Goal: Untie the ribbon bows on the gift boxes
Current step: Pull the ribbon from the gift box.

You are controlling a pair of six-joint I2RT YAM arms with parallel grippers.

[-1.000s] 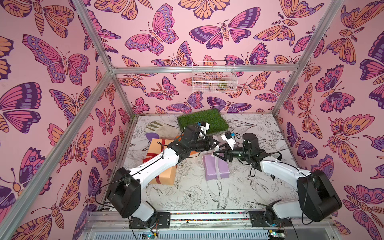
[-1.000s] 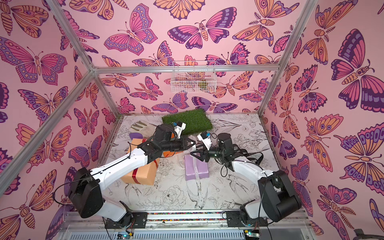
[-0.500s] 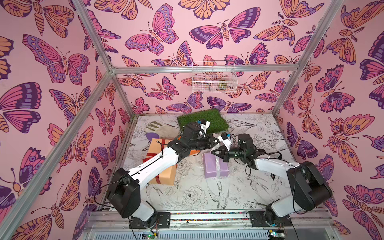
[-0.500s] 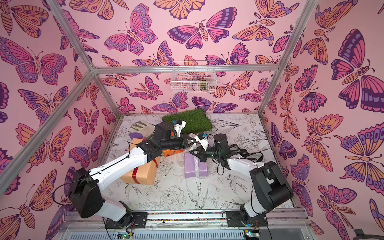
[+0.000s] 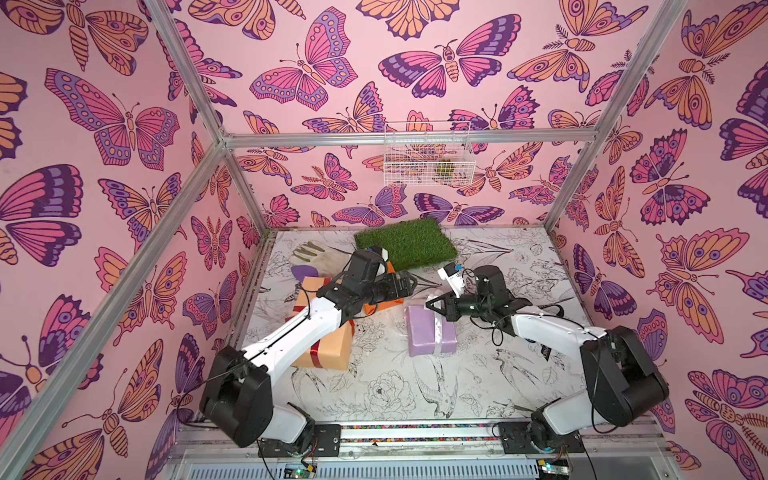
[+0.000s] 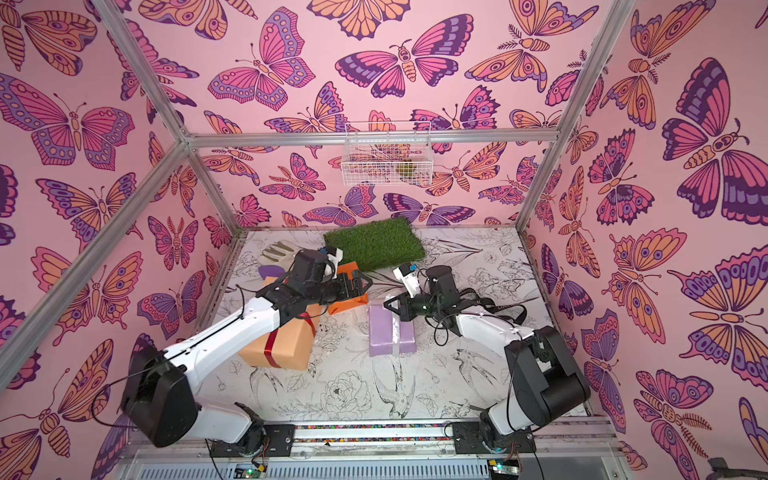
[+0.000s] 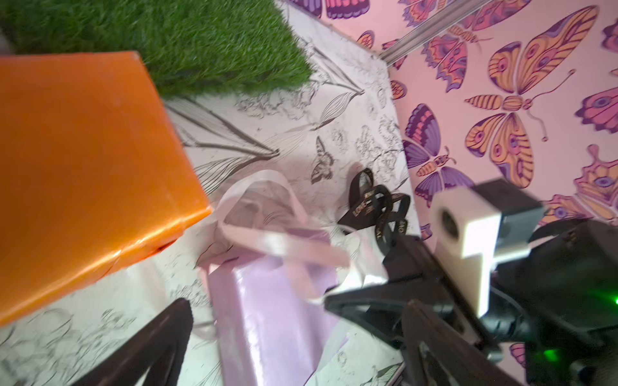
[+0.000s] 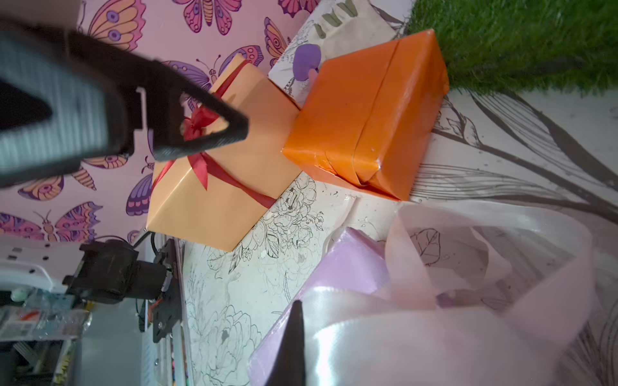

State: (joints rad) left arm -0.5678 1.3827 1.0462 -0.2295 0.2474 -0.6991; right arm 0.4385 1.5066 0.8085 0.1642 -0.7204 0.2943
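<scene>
**Fig. Change over the last second: release by the left arm, grip by the right.**
The left pincer [image 5: 412, 285] was shut a second ago and stood tip to tip with the right pincer [image 5: 428, 303] above the far end of the lilac box [image 5: 428, 338]. Its jaws are now spread wide, and it has drawn back a little toward the orange box [image 5: 382, 306]. The right pincer was then half open and has since closed, apparently on a strand of the pale ribbon [image 7: 267, 240]. It has also edged slightly nearer the lilac box.

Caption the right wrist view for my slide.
Loosened pale ribbon over the lilac box; orange box bare, red bow tied on the peach box.
</scene>
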